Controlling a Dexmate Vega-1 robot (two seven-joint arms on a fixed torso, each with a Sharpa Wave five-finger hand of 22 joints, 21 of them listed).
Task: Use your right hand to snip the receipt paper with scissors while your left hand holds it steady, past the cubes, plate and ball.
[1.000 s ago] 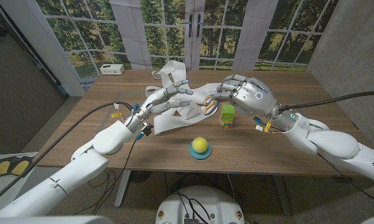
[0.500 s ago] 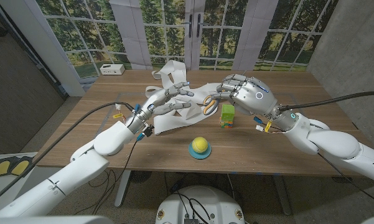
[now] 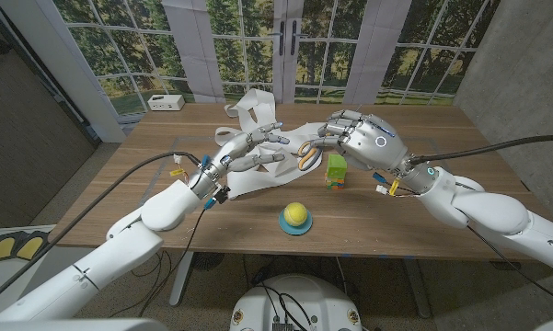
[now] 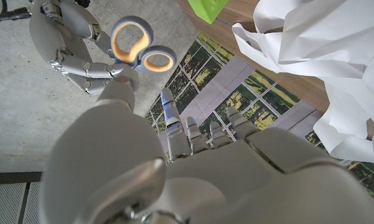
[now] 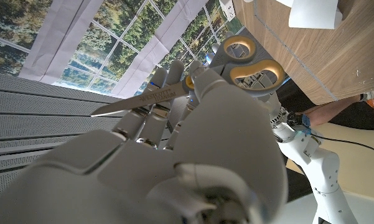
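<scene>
Scissors [image 3: 305, 155] are gripped by the right hand [image 3: 363, 140], centre frame. The paper [image 3: 258, 170] lies under the left hand [image 3: 248, 149] w/ fingers apart — not pressed, it seems. No cut seen yet — snip still to be made.

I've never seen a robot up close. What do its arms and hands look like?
Both arms are glossy white, rounded shells. The left hand and right hand are silvery grey, jointed like a human's. Black cables run along each arm, small coloured connectors sit at the wrists, and the right hand's back carries a blue dot.

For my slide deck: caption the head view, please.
Right hand holds orange-handled scissors beside left hand above crumpled white paper.
</scene>
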